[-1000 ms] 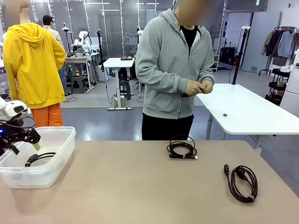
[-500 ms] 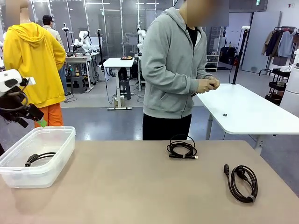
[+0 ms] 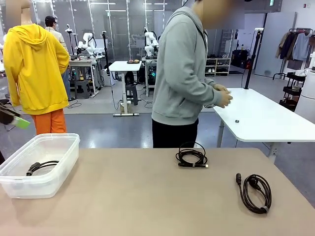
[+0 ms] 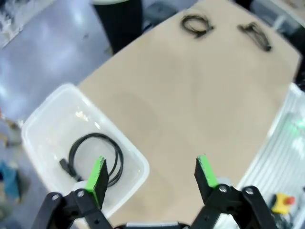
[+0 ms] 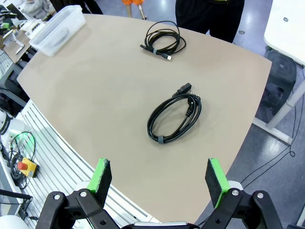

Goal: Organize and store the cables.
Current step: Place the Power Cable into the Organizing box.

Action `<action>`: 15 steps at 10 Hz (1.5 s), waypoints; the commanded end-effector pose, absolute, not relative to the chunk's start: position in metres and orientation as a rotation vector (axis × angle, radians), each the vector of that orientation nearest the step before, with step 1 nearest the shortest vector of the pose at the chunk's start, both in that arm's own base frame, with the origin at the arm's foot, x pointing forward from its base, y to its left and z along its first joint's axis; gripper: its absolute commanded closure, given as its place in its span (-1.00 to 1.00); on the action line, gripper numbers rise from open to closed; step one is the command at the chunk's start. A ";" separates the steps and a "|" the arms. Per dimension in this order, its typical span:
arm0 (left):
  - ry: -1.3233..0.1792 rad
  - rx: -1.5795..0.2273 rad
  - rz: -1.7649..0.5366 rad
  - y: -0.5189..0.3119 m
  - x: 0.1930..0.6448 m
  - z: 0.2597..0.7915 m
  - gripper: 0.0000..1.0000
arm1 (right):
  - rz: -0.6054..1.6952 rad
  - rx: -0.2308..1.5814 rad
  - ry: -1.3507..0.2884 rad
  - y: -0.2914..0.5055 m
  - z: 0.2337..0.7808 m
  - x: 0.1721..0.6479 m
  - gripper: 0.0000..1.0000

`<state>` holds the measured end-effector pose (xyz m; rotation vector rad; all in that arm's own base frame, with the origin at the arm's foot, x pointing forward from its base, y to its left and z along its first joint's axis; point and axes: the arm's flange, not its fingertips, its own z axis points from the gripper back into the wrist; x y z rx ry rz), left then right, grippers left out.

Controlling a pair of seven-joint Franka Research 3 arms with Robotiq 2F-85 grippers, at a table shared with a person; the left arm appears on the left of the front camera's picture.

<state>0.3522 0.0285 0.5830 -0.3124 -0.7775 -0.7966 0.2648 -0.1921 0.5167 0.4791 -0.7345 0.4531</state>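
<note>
Your L gripper (image 4: 151,172) is now up & clear of the bin (image 3: 66,160), jaws apart & empty, stored cable (image 3: 42,165) inside; R gripper (image 5: 159,177) also spread, empty; middle cable (image 3: 192,157) & right cable (image 3: 253,184) wait on table (image 3: 123,196).

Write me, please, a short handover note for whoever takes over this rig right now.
Left gripper: open and empty, high above the clear bin at the left end of the table.
Right gripper: open and empty, high above the right part of the table.
Done: first cable lies coiled in the clear bin.
Left: second cable, coiled at the far middle of the table, and third cable, coiled near the right edge. Both have yet to go into the bin.
</note>
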 end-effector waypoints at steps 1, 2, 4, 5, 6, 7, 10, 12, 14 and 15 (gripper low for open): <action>-0.834 -0.483 -0.981 0.076 0.330 0.582 -0.84 | 0.471 0.481 -0.747 -0.193 0.518 0.263 -1.00; -0.875 -0.500 -1.012 0.087 0.328 0.579 -0.84 | 0.471 0.481 -0.747 -0.193 0.518 0.263 -1.00; -0.944 -0.532 -1.017 0.113 0.325 0.577 -0.84 | 0.471 0.481 -0.747 -0.193 0.518 0.263 -1.00; -0.972 -0.528 -0.992 0.124 0.325 0.576 -0.84 | 0.471 0.481 -0.747 -0.193 0.518 0.263 -1.00; -0.989 -0.529 -0.967 0.133 0.327 0.574 -0.84 | 0.471 0.481 -0.747 -0.193 0.518 0.263 -1.00; -0.994 -0.535 -0.953 0.136 0.325 0.573 -0.84 | 0.471 0.481 -0.747 -0.193 0.518 0.263 -1.00; -0.987 -0.521 -0.928 0.137 0.324 0.569 -0.84 | 0.471 0.481 -0.747 -0.193 0.518 0.263 -1.00; -0.987 -0.521 -0.928 0.137 0.324 0.569 -0.84 | 0.471 0.481 -0.747 -0.193 0.518 0.263 -1.00; -0.987 -0.521 -0.928 0.137 0.324 0.569 -0.84 | 0.471 0.481 -0.747 -0.193 0.518 0.263 -1.00; -0.987 -0.521 -0.928 0.137 0.324 0.569 -0.84 | 0.471 0.481 -0.747 -0.193 0.518 0.263 -1.00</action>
